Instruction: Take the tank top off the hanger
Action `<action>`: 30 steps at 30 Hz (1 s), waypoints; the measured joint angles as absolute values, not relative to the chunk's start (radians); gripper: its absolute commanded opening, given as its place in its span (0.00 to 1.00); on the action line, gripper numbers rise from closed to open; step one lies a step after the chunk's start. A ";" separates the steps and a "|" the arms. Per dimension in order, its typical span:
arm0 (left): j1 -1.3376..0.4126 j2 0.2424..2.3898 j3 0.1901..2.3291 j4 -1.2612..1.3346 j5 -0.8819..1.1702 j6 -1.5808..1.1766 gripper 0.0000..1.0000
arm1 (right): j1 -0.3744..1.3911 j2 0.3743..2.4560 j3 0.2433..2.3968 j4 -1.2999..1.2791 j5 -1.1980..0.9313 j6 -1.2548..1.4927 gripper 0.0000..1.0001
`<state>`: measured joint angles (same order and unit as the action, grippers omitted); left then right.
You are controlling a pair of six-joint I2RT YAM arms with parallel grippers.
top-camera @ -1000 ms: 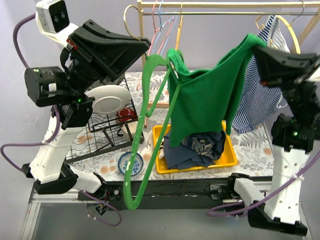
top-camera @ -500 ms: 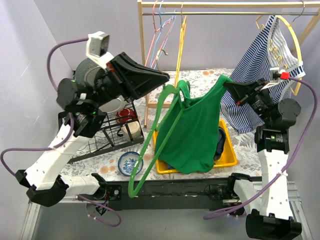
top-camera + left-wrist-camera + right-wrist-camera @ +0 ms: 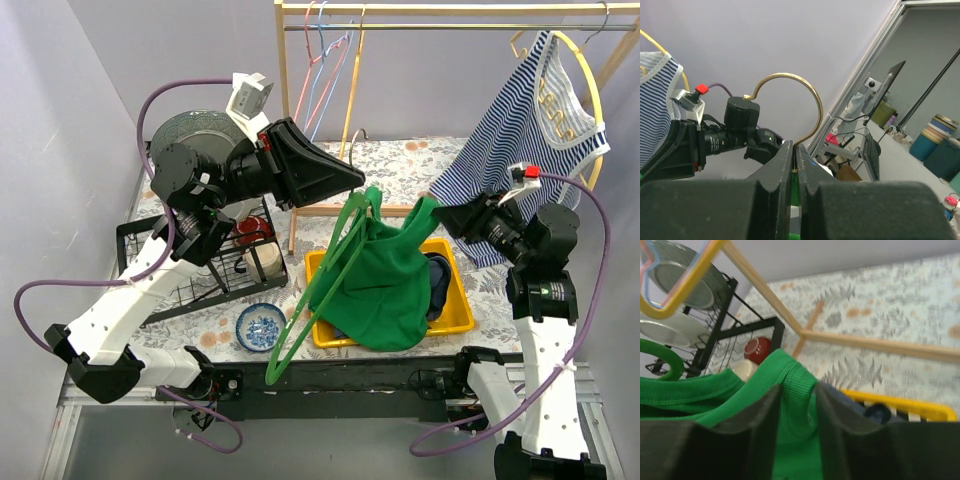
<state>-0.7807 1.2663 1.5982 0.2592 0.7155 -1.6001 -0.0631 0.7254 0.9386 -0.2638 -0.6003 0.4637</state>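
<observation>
The green tank top (image 3: 380, 285) hangs bunched over the yellow tray, one strap still looped on the green hanger (image 3: 318, 292). My left gripper (image 3: 358, 186) is shut on the hanger's neck just below its gold hook (image 3: 807, 95); in the left wrist view my left gripper (image 3: 794, 146) is pinched tight around it. My right gripper (image 3: 441, 213) is at the top's other strap. In the right wrist view the jaws of my right gripper (image 3: 797, 390) stand apart, with the ribbed strap of the tank top (image 3: 700, 390) lying loosely between them.
A yellow tray (image 3: 457, 318) with dark clothes (image 3: 439, 276) sits under the top. To the left are a black dish rack (image 3: 195, 275) and a blue bowl (image 3: 261, 326). A striped garment (image 3: 530, 130) hangs on the wooden rail (image 3: 440, 8) behind my right arm.
Both arms have come down and inward, lowering the hanger and tank top towards the tray. The right jaws, shut on the strap before, have parted.
</observation>
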 measured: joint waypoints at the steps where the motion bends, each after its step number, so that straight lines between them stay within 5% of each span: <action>1: -0.781 1.266 1.598 0.247 0.719 -1.595 0.00 | -0.063 0.730 0.949 -0.302 -0.594 0.445 0.73; 5: -0.781 1.262 1.599 0.189 0.736 -1.566 0.00 | -0.063 0.794 1.055 -0.459 -0.588 0.383 0.79; 9: -0.781 1.262 1.602 0.134 0.750 -1.531 0.00 | -0.063 0.796 1.151 -0.484 -0.627 0.371 0.71; 16: -0.781 1.268 1.617 0.066 0.752 -1.487 0.00 | -0.022 0.728 1.095 -0.121 -0.884 0.577 0.71; 30: -0.781 1.295 1.621 0.092 0.751 -1.502 0.00 | 0.352 0.833 1.100 -0.125 -0.859 0.514 0.64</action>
<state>-0.7807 1.2945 1.6215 0.0921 0.7506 -1.5017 0.3515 0.8333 1.1000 -0.1249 -0.8593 0.5140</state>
